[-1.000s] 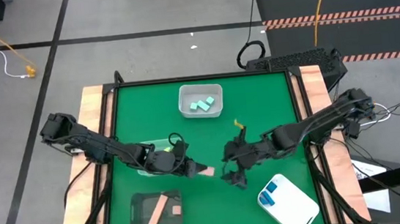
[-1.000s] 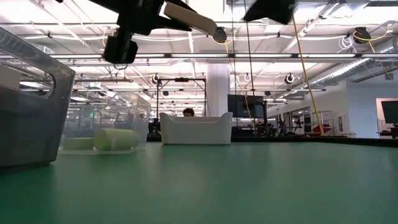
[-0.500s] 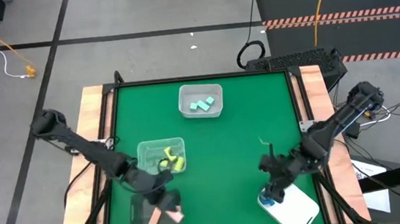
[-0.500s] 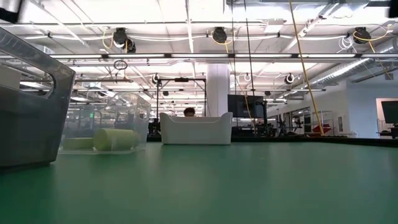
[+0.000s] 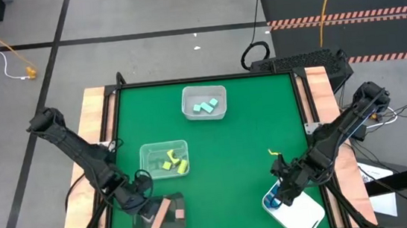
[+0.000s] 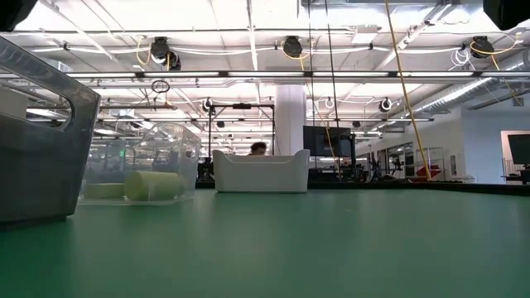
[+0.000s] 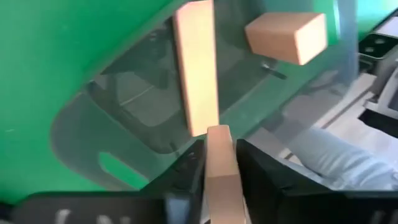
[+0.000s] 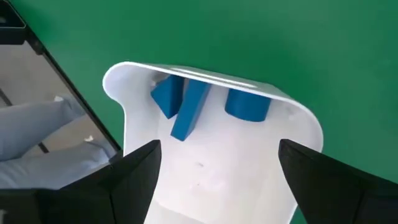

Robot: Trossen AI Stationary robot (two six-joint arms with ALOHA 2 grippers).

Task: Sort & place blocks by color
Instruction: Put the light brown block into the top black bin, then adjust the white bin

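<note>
Left wrist view shows me my left gripper (image 7: 219, 163) clamped on a tan-pink block (image 7: 222, 171) over the dark tray (image 7: 118, 106). High view hides that. My right gripper (image 8: 217, 163) gapes above blue blocks (image 8: 186, 102) in the white tray (image 8: 211, 180).

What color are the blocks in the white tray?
Blue. The blocks in the white tray show best in the right wrist view.

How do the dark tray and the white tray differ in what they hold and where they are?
The dark tray holds tan-pink blocks; the white tray holds blue blocks. The dark tray lies at the table's near left under the left gripper; the white tray lies near right, under the right gripper. The left gripper grips a tan-pink block; the right gripper is open and empty. Each tray holds one color.
</note>
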